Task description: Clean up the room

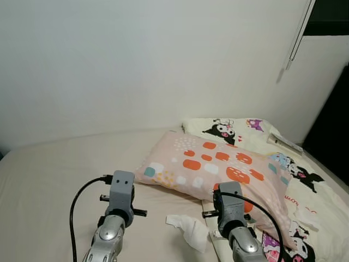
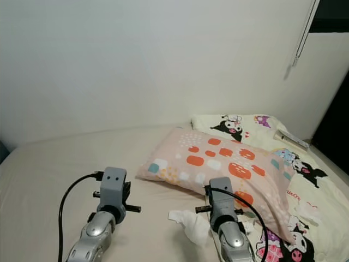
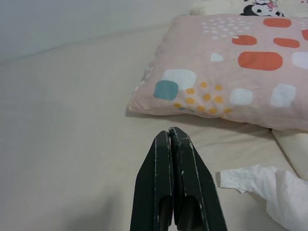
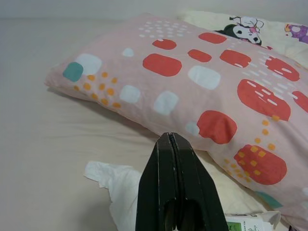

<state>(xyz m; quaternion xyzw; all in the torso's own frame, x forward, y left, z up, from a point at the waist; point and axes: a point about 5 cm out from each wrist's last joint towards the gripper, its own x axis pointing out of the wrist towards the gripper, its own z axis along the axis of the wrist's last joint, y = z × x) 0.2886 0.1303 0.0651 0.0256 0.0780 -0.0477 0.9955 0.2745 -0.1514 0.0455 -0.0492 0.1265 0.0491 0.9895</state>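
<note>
A crumpled white tissue lies on the beige bed sheet, between my two arms and just in front of the pink pillow with orange and white patches. My left gripper is shut with nothing in it, pointing at the sheet short of the pillow, and the tissue is off to its side. My right gripper is also shut and empty, hovering over the tissue and the pillow's near edge. A small white packet with green print peeks out under the pillow.
A cream blanket with cartoon characters covers the right side of the bed, partly under the pillow. A flat white item lies on it by the wall. A white wall runs behind the bed, with a dark opening at far right.
</note>
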